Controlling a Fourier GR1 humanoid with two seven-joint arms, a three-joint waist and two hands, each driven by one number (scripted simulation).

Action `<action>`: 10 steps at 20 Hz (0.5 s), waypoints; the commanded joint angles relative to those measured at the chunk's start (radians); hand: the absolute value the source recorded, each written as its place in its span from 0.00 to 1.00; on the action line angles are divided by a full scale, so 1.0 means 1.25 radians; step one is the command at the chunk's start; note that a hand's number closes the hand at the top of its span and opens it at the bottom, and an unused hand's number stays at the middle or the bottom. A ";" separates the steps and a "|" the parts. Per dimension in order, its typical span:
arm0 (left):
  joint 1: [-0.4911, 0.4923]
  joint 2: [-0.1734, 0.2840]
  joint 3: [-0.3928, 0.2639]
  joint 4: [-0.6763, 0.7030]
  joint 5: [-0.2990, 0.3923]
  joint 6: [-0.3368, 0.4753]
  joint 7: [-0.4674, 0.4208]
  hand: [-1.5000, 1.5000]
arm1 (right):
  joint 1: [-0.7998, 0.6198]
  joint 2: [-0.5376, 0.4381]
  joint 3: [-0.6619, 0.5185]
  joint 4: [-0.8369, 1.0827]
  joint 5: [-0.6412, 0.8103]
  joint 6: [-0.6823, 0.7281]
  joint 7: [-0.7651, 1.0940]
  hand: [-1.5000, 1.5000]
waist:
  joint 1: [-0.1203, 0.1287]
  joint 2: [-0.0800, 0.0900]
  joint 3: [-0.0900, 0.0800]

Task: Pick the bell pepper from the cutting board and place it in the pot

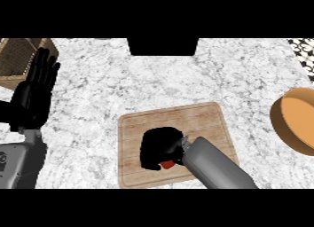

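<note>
Your right hand (161, 148) curls over the pepper (166, 165) on the board (206, 119); only a red sliver shows at the hand's near edge, so you cannot tell its axis. Bare counter (186, 80) rings the board. The pot (302, 119) sits right of the board, well apart. Left of the board, your left hand (35, 95) rests spread, a basket (12, 60) beyond.

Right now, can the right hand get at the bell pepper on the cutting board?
Probably yes. The right hand already sits over the cutting board, covering the bell pepper, of which only a red patch shows at its lower edge. Nothing else lies between them.
</note>
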 commanded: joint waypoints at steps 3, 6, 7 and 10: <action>0.015 -0.026 -0.024 -0.048 -0.030 0.029 0.022 0.50 | 0.037 0.023 -0.057 -0.067 0.008 -0.035 0.036 1.00 | -0.002 0.009 0.006; 0.012 -0.012 -0.003 -0.015 -0.014 0.006 -0.006 0.50 | 0.016 0.023 -0.185 -0.032 -0.008 -0.055 0.173 1.00 | -0.013 0.011 0.006; 0.014 0.003 0.014 -0.021 -0.006 0.006 0.009 0.50 | -0.009 0.026 -0.259 -0.019 -0.010 -0.043 0.278 1.00 | -0.022 0.008 0.006; 0.035 0.000 0.016 -0.027 -0.008 0.011 0.000 0.50 | -0.016 0.005 -0.390 0.009 -0.002 -0.086 0.476 1.00 | -0.056 0.003 0.003</action>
